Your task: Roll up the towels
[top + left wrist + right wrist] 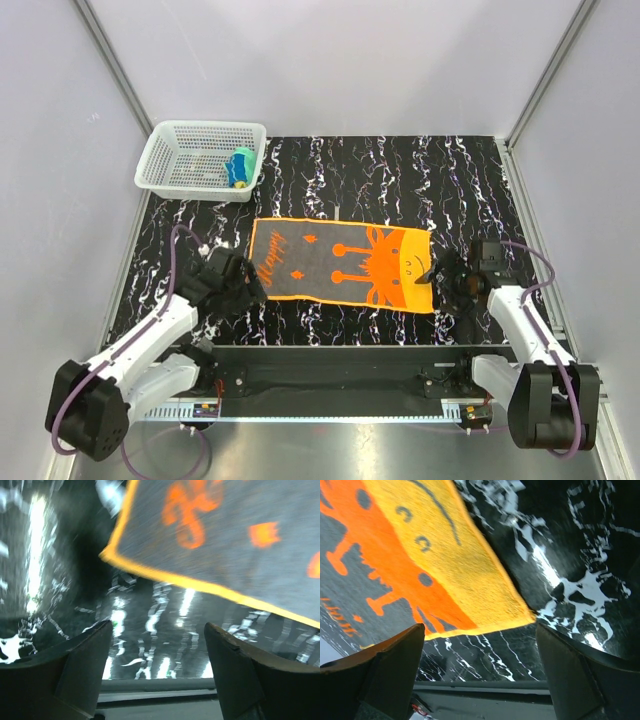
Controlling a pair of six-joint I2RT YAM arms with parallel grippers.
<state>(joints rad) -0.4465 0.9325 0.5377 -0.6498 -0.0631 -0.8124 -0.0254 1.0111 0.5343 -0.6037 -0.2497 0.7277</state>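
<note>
Along the near edge of the tabletop (400, 170), hovering with both jaws released and empty at the near corners of the flat orange towel (340, 265), risking a crooked, slack roll by pinching unevenly.

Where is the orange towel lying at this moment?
In the top view the orange towel lies spread flat at the middle of the dark marbled table, nearer its front edge; the white basket stands behind it at the far left corner.
</note>
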